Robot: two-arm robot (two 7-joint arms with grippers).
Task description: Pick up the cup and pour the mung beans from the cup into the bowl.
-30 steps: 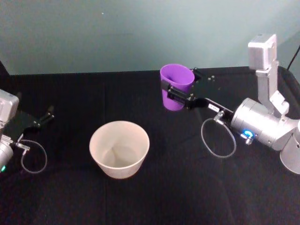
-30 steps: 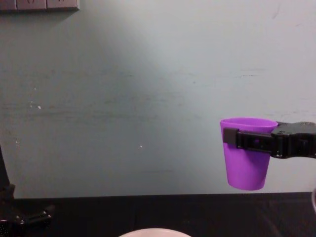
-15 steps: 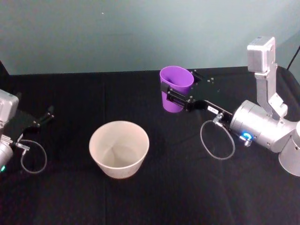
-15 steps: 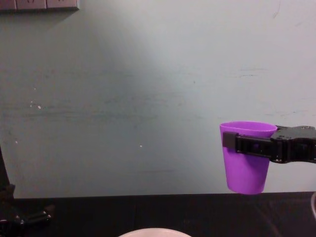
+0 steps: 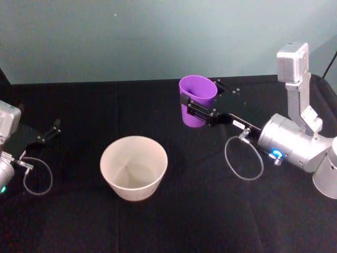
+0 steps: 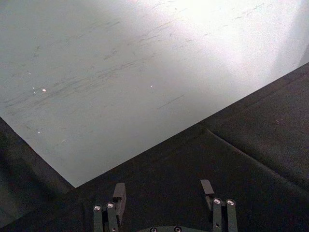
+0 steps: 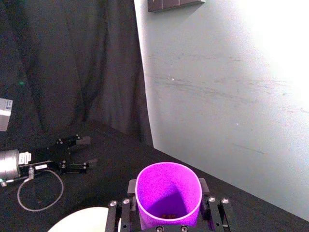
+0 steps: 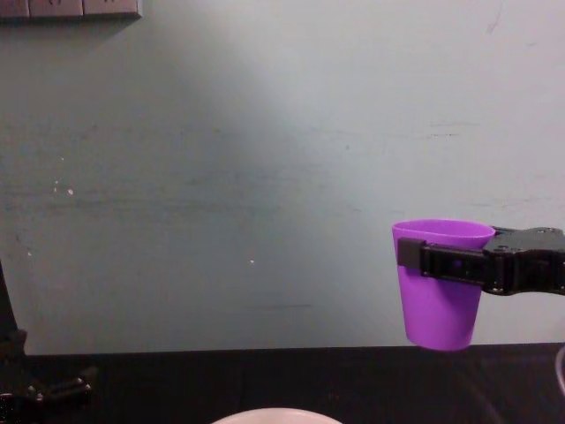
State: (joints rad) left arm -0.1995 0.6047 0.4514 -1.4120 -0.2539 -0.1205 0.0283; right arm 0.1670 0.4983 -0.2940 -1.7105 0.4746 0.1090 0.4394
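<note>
My right gripper (image 5: 196, 108) is shut on the purple cup (image 5: 197, 100), holding it upright above the black table, behind and to the right of the white bowl (image 5: 134, 166). From the chest, the cup (image 8: 441, 287) hangs clear of the table with the gripper (image 8: 441, 263) clamped below its rim. Looking down from the right wrist, the cup (image 7: 168, 193) sits between the fingers (image 7: 120, 212), and a few mung beans (image 7: 167, 215) lie at its bottom. The bowl's rim (image 7: 87, 218) shows to the left of it. My left gripper (image 5: 52, 129) rests open at the table's left edge.
The table (image 5: 210, 211) is covered in black cloth, with a pale wall behind. A cable loop (image 5: 243, 158) hangs from the right arm and another (image 5: 37, 176) from the left. The left gripper's fingers (image 6: 119, 195) stand apart over the cloth.
The right gripper has lowered the cup slightly. The left arm has not moved.
</note>
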